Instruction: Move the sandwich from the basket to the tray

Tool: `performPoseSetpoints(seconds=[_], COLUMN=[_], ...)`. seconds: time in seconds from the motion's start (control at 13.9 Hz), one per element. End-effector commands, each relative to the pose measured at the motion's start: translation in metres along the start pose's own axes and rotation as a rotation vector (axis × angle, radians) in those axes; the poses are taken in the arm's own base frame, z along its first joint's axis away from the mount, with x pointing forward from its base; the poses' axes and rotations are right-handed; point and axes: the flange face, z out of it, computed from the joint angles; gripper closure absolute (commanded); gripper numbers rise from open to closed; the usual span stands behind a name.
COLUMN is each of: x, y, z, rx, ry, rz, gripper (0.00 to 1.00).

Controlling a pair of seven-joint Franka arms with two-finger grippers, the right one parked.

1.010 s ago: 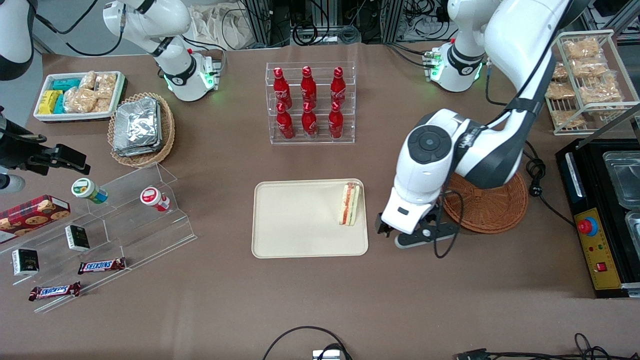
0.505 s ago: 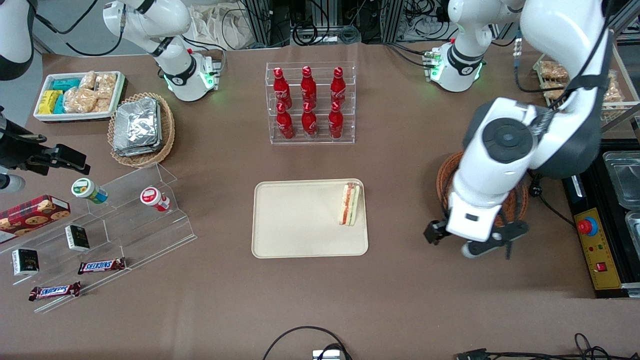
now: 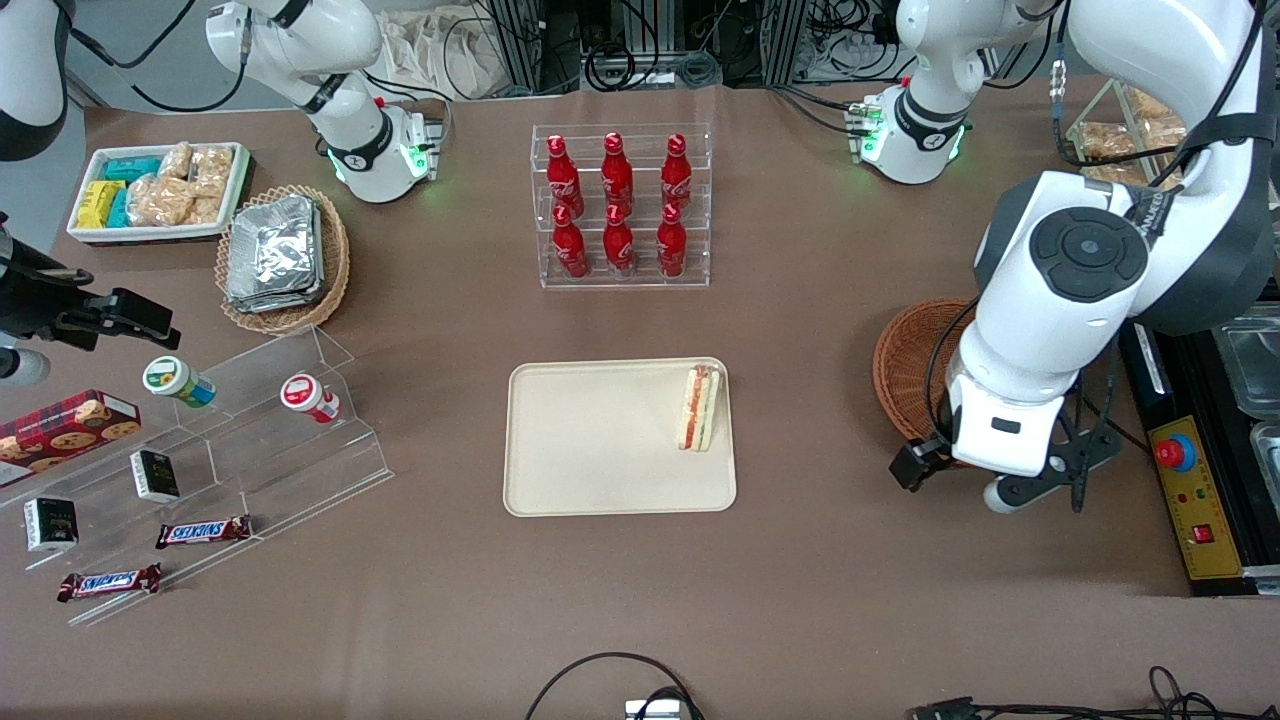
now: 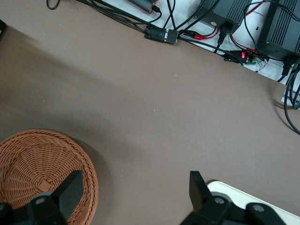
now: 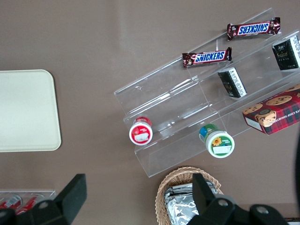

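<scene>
Arm swung back from tray (image 3: 600,440) to over basket (image 3: 905,365); claw (image 4: 133,192) spread, empty, since sandwich (image 3: 699,408) already sits on tray, job looks done

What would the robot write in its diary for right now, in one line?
white-bread triangular sandwich: on cream plastic tray | round reddish-brown wicker basket: empty | tool: open, above table beside basket

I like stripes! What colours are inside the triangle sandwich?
Red, orange and green in the white-bread sandwich, front view.

The sandwich (image 3: 699,408) lay on the tray (image 3: 600,450), at its edge nearest the basket (image 3: 908,360), over which the gripper (image 4: 136,194) hung, fingers spread.
</scene>
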Motion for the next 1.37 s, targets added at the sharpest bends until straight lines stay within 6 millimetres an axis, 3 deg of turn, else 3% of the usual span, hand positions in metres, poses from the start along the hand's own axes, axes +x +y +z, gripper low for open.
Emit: performPoseSetpoints(seconds=[0.0, 0.36, 0.87, 1.01, 1.3], x=[0.008, 0.020, 0.004, -0.002, -0.011], y=[-0.026, -0.093, -0.187, -0.201, -0.211], z=[-0.020, -0.050, -0.092, -0.101, -0.124], rx=[0.003, -0.017, 0.045, 0.055, 0.037], ry=[-0.012, -0.039, -0.144, -0.190, -0.201], rz=[0.012, 0.118, 0.445, 0.513, 0.552], gripper=[0.00, 0.00, 0.00, 0.00, 0.00])
